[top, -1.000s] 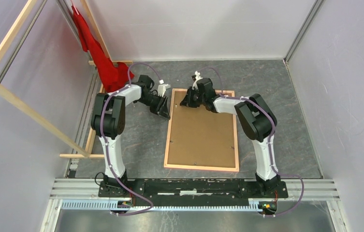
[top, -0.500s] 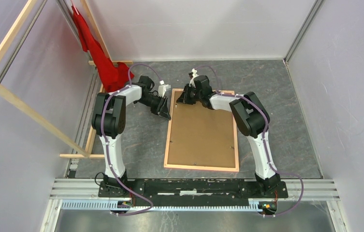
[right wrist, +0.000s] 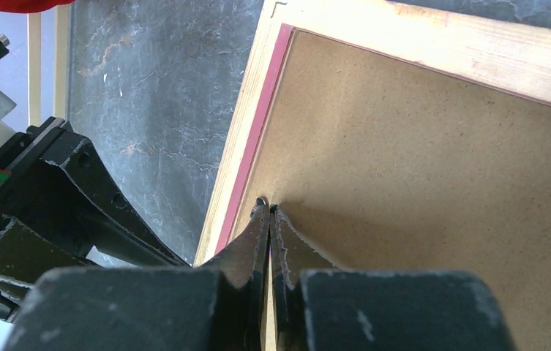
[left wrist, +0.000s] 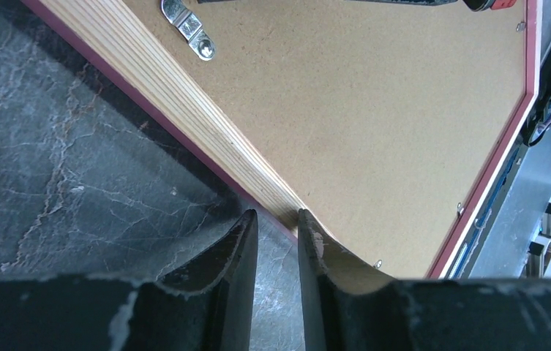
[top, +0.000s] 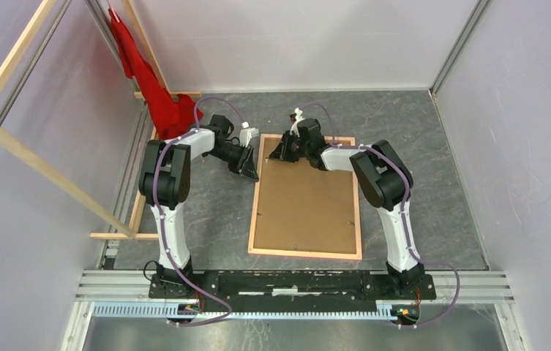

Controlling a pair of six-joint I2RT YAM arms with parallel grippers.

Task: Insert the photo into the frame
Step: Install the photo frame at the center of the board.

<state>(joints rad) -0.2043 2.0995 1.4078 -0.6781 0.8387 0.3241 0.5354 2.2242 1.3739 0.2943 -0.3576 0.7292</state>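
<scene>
The frame [top: 305,254] lies face down on the table, its pale wood back up, with a brown backing board [top: 305,197] inside it. The photo is hidden. My left gripper [top: 252,172] sits at the left rail near the far corner. In the left wrist view its jaws [left wrist: 278,216] stand a narrow gap apart, with the rail's [left wrist: 184,88] pink outer edge just beyond the tips and bare table between the fingers. My right gripper [right wrist: 265,207] is shut, with its tips on the board [right wrist: 418,161] beside the pink inner lip, against a small metal tab.
A red cloth [top: 148,80] hangs at the back left by a wooden rack [top: 23,153]. A metal hanger clip [left wrist: 188,29] is screwed to the board near the rail. Grey walls close in both sides, and a metal rail [top: 294,281] runs along the near edge.
My right gripper's jaws have closed, and its arm swung slightly toward the frame's far left corner and back. The left jaws have narrowed. The frame has not moved.
</scene>
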